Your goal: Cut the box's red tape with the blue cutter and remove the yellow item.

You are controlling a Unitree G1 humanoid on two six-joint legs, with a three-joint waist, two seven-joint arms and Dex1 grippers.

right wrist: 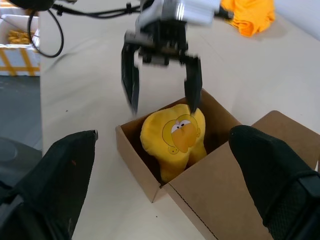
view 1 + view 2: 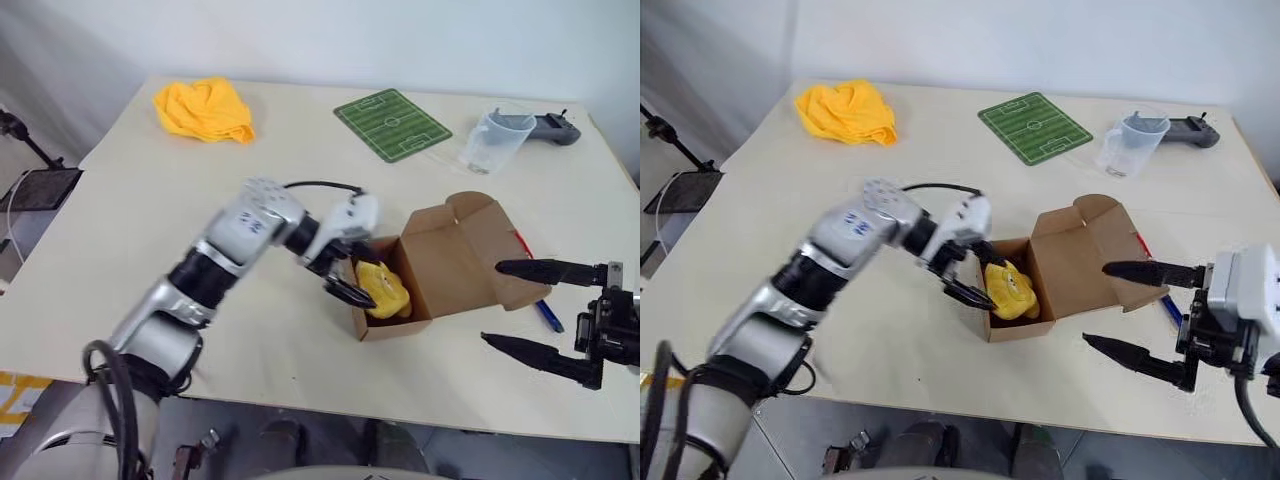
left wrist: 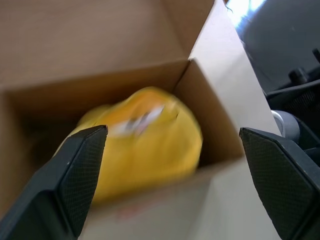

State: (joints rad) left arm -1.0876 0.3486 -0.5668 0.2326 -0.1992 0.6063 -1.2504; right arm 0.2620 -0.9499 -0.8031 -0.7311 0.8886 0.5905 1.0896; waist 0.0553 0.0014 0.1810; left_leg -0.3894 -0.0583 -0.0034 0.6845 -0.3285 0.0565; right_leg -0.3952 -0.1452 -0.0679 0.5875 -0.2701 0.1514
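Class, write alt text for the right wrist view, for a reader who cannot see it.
The robot's left gripper hangs open over a soft yellow item with a cartoon face, which sits in an open brown cardboard box on a pale table. The right gripper is open in the foreground, and a yellow cloth heap lies far off.

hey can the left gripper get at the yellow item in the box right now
Probably yes. The box stands with its lid open, the yellow item sits exposed inside, and the open left gripper hangs right above it with nothing between.
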